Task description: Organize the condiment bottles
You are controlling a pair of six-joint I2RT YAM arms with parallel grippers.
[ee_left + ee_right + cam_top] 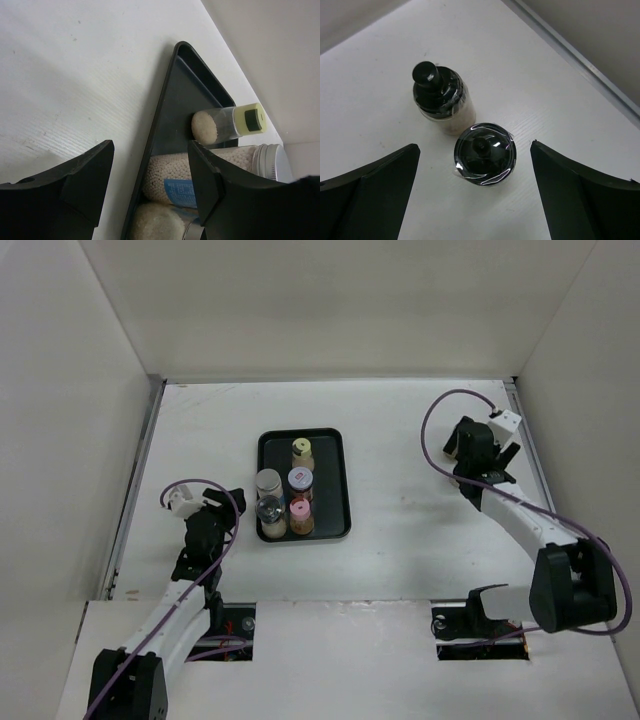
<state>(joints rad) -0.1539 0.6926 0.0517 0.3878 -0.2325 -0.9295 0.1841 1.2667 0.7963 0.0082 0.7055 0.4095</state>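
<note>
Hovering over a black-capped bottle [485, 155], right claw [475, 145] held apart; neighbour [440, 97] just beyond could be toppled on closing.

- Setting: a robotics laboratory test cell.
- White table [420, 560] boxed in by plain white walls [330, 300] on three sides.
- Left arm [180, 600] and right arm [515, 515] mounted at the table's near edge.

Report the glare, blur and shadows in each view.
Top external: even light, soft shadows, sharp; the black tray reads dark. Left wrist: the left fingers are soft-edged, the yellow-capped bottle sharper. Right wrist: small glints on the nearer black-capped bottle, the right fingers dark and blurred.
</note>
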